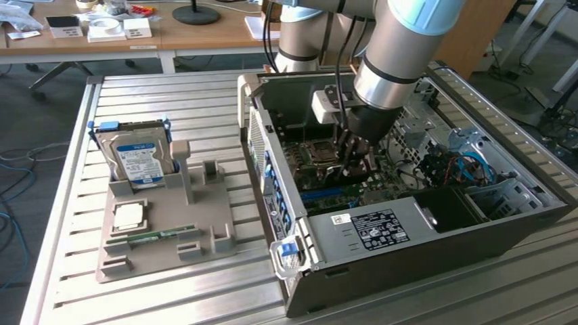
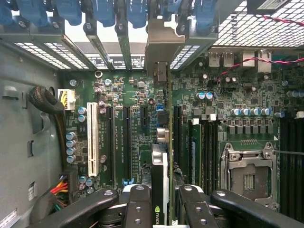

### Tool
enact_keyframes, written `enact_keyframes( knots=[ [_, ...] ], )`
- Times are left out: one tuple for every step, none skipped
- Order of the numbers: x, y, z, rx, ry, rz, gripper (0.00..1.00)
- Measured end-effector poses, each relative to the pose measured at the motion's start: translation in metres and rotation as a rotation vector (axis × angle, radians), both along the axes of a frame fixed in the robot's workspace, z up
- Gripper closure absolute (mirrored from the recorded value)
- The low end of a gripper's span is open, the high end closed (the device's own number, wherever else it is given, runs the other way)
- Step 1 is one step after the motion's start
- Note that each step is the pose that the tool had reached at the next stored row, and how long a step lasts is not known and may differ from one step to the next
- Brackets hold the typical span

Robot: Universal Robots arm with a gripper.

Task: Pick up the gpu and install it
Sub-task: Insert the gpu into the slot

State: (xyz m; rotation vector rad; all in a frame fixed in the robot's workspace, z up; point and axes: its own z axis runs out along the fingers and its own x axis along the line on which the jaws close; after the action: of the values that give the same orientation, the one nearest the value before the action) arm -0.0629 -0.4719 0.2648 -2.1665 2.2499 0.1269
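Fingers (image 2: pixel 138 209) pinch the gpu (image 2: pixel 159 190) from both sides. The card is seen edge-on, standing upright over the motherboard (image 2: pixel 142 102), in line w/ the long black slots. Its metal bracket end sits by the rear slot openings of the PC case (image 1: pixel 434 237). Can't tell if the card's edge is seated in a slot. CPU socket (image 2: pixel 247 175) is near, to one side. Outside the case, on the bench (image 1: pixel 181 298), a grey holder (image 1: pixel 162 261) carries a hard drive (image 1: pixel 135 159) standing upright + a RAM stick (image 1: pixel 153 237) standing on its long edge.
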Motion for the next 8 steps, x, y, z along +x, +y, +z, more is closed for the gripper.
enact_keyframes(
  knots=[
    [-0.0001, 0.0000, 0.0000, -0.0002, 0.0001, 0.000, 0.73],
    [-0.0001, 0.0000, 0.0000, -0.0004, 0.0001, 0.000, 0.73],
    [-0.0003, 0.0000, -0.0001, -0.0003, 0.0001, 0.000, 0.73],
    [-0.0010, 0.0000, -0.0004, 0.0000, -0.0001, 0.000, 0.73],
    [-0.0017, 0.0000, -0.0005, 0.0001, -0.0004, 0.000, 0.73],
    [-0.0023, 0.0000, -0.0007, 0.0001, -0.0006, 0.000, 0.73],
    [-0.0028, 0.0001, -0.0007, 0.0000, -0.0007, 0.000, 0.73],
    [-0.0030, 0.0000, -0.0009, 0.0000, -0.0008, 0.000, 0.73]
  ],
)
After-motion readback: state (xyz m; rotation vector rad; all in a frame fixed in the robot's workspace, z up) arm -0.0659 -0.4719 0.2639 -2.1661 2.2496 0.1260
